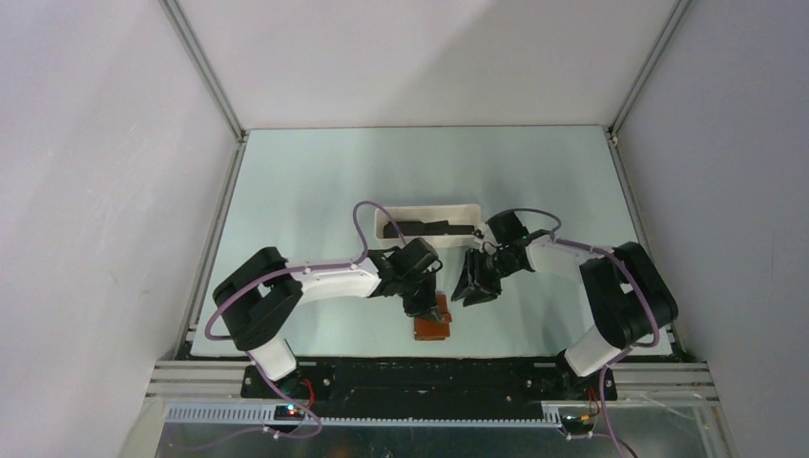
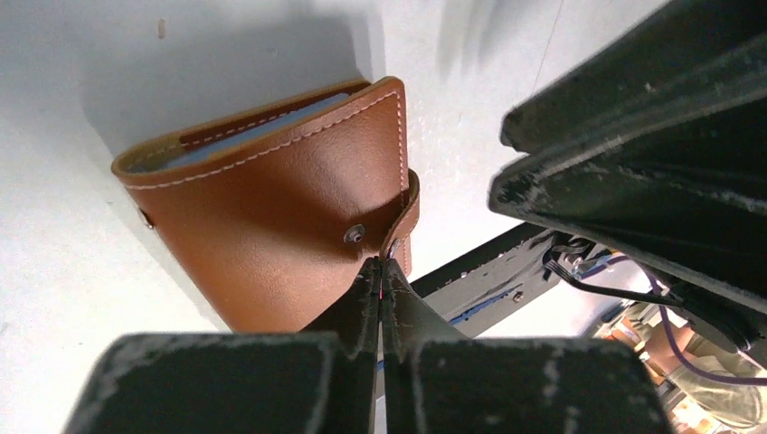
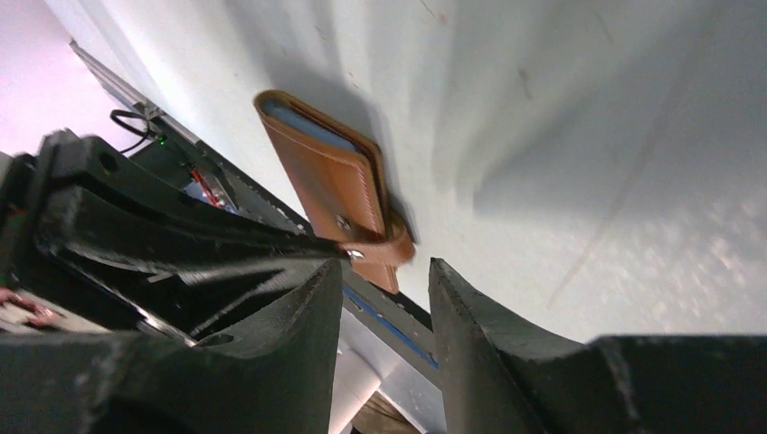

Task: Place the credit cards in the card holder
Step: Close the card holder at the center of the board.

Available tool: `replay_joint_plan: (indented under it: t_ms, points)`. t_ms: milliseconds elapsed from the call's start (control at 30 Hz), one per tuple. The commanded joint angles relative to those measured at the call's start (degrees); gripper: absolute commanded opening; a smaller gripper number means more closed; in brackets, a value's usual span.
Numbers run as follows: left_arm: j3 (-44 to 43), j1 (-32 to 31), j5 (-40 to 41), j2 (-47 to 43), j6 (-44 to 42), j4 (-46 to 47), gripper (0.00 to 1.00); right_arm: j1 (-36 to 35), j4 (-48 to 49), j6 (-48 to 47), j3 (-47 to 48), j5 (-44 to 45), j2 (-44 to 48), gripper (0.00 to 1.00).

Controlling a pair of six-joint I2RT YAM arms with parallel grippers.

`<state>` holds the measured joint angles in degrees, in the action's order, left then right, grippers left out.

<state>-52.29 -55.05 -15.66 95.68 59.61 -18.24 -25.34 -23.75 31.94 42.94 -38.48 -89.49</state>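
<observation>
Brown leather wallet (image 2: 271, 217), likely soft and light, is seen folded near the table's (image 1: 315, 191) front edge, its snap tab (image 2: 404, 212) pinched by the closed left gripper (image 2: 380, 268), judged the best hold. The right gripper (image 3: 384, 271) is held open and empty beside it; thin, stiff, probably slippery dark cards (image 1: 426, 227) are seen in the white tray (image 1: 429, 205) behind.

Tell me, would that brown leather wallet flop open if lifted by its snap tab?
Probably floppy: the card holder gapes along its top edge, unsnapped, and the snap tab curls where the left gripper pinches it. Likely light, being thin. Its grained leather shouldn't slip much.
</observation>
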Motion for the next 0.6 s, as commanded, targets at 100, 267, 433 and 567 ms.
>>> replay_joint_plan:
  t_ms: [100,267,433,567]
  points:
    - [0.60,-0.51,-0.07,-3.64,-2.37,-1.27,0.00,-2.74,6.77,1.69,4.75,-4.01,-7.70,0.41]
    - [-0.08,-0.17,0.10,-3.75,-3.27,-1.26,0.00,-4.12,6.20,1.49,5.76,-2.13,-10.78,0.38]
    - [-0.52,2.22,-0.25,-3.74,-5.06,-1.27,0.00,-4.77,5.78,0.91,6.27,-0.54,-11.21,0.35]
    - [-0.70,3.49,-0.82,-3.85,-6.67,-1.80,0.00,-4.88,7.09,1.42,6.28,-0.98,-12.61,0.25]
